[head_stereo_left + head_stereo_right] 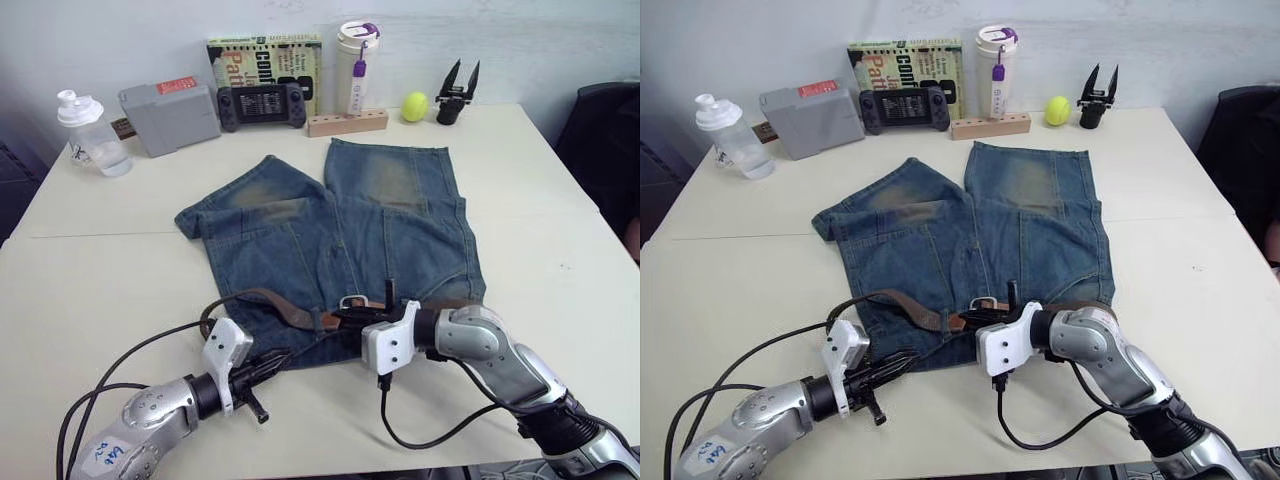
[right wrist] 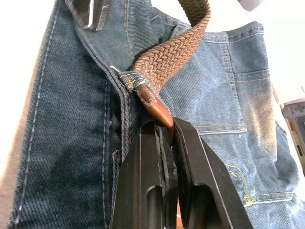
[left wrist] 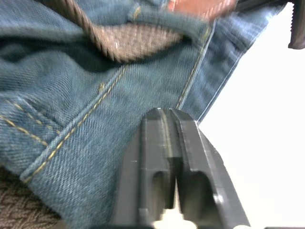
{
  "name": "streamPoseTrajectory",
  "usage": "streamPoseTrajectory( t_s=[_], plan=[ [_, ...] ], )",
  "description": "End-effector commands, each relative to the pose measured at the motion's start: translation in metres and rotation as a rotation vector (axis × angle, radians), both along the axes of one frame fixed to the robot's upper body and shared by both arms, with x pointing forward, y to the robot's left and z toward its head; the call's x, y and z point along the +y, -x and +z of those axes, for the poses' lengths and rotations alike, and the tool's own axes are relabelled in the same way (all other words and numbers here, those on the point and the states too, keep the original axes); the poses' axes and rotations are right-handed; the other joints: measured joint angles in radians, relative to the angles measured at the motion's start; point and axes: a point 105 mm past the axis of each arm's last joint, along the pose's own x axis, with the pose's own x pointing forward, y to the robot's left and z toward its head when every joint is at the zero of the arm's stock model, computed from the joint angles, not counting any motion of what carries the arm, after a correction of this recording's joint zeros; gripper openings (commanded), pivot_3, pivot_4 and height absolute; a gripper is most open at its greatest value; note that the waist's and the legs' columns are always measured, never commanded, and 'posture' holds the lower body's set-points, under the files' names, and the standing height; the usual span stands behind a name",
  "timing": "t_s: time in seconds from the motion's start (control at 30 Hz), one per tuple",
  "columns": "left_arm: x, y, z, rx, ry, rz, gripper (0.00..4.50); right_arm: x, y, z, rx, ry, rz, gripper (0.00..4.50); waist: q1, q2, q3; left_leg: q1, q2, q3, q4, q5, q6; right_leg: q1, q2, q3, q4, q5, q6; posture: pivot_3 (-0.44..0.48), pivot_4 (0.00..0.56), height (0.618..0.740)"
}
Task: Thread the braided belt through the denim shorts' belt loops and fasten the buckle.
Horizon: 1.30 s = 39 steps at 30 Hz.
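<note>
Nearest the desk's (image 1: 90,270) front edge, the left tool (image 1: 262,372) rests closed on the denim shorts (image 1: 330,235). Beside it, the right tool (image 2: 164,136) pinches the braided belt's (image 2: 174,52) smooth leather tip, emerging from a belt loop (image 2: 127,80). Beyond lies the rectangular metal buckle (image 2: 93,12).

Blue denim with yellow-tan stitching is shown by the denim shorts (image 1: 330,235) at centre frame, and faded brownish patches are seen on both legs. A brown woven pattern is carried by the braided belt (image 2: 174,57), with a darker reddish-brown leather tip. The buckle (image 1: 352,301) is silver-coloured. The bench (image 1: 90,270) is cream-white. Along the upper edge, a yellow-green tennis ball (image 1: 415,105), a grey box (image 1: 170,117) with a red label, a black game console (image 1: 262,105) and a white bottle (image 1: 356,68) with a purple tag are seen.
</note>
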Motion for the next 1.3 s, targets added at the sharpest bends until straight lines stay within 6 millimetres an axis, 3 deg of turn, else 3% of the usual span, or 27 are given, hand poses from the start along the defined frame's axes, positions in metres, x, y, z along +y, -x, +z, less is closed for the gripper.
streamPoseTrajectory(
  t_s=[0.03, 0.37, 0.67, 0.77, 0.93, 1.03, 1.23, 1.27, 1.3],
  plan=[
    [0.010, -0.006, -0.020, 0.020, -0.113, 0.035, 0.06, -0.003, 0.002, 0.019, -0.025, -0.072, 0.001, 0.00, 0.001, 0.000, 0.000, 0.000, 0.000, 0.000, 0.000, 0.000, 0.000, 0.000, 0.000, 0.000, 0.000, 0.000, 0.000, 0.000, 0.150, 0.708],
    [0.011, -0.005, -0.029, 0.002, -0.200, -0.030, 0.06, -0.056, -0.016, 0.061, 0.024, -0.176, -0.181, 0.00, 0.006, 0.001, 0.000, 0.000, -0.001, -0.001, 0.000, 0.000, 0.000, 0.001, -0.001, 0.000, 0.000, 0.000, 0.000, 0.000, 0.150, 0.708],
    [0.011, -0.006, -0.031, -0.035, -0.236, -0.066, 0.06, -0.146, -0.044, 0.108, 0.175, -0.459, -0.476, 0.00, 0.005, 0.004, -0.002, 0.001, 0.000, 0.001, 0.000, 0.000, 0.001, 0.002, -0.001, 0.000, 0.000, 0.000, 0.000, 0.000, 0.150, 0.708],
    [0.011, -0.006, -0.029, -0.060, -0.237, -0.072, 0.06, -0.146, -0.041, 0.111, 0.210, -0.476, -0.464, 0.00, 0.004, 0.005, -0.002, 0.001, 0.000, 0.001, 0.000, 0.000, 0.002, 0.002, -0.001, 0.000, 0.000, 0.000, 0.000, 0.000, 0.150, 0.708],
    [0.006, -0.009, -0.007, -0.143, -0.153, -0.079, 0.06, -0.111, -0.029, 0.103, 0.288, -0.472, -0.360, 0.00, 0.004, 0.005, -0.002, 0.000, 0.000, 0.001, 0.000, 0.000, 0.002, 0.001, -0.001, 0.000, 0.000, 0.001, 0.001, 0.000, 0.150, 0.708],
    [0.003, -0.005, 0.019, -0.168, -0.025, -0.110, 0.96, -0.098, -0.024, 0.099, 0.311, -0.454, -0.323, 0.00, 0.002, 0.005, -0.001, 0.000, 0.000, 0.000, 0.000, 0.000, 0.002, 0.001, -0.001, 0.000, 0.000, 0.001, 0.002, 0.000, 0.150, 0.708],
    [0.012, 0.010, 0.073, -0.159, 0.168, -0.249, 3.57, -0.074, -0.018, 0.092, 0.353, -0.411, -0.252, 0.00, 0.002, 0.005, 0.000, -0.001, 0.001, 0.000, 0.000, 0.000, 0.002, -0.001, -0.001, -0.001, 0.000, 0.001, 0.001, 0.000, 0.150, 0.708],
    [0.015, 0.013, 0.082, -0.151, 0.198, -0.269, 3.92, -0.072, -0.018, 0.089, 0.357, -0.400, -0.245, 0.00, 0.002, 0.005, 0.000, -0.001, 0.001, 0.000, 0.000, 0.000, 0.002, -0.001, -0.001, -0.001, 0.000, 0.001, 0.001, 0.000, 0.150, 0.708],
    [0.017, 0.015, 0.089, -0.148, 0.217, -0.285, 3.92, -0.070, -0.018, 0.087, 0.358, -0.390, -0.242, 0.00, 0.001, 0.005, 0.000, -0.001, 0.001, 0.000, 0.000, 0.000, 0.002, -0.001, -0.001, -0.001, 0.000, 0.001, 0.001, 0.000, 0.150, 0.708]
  ],
)
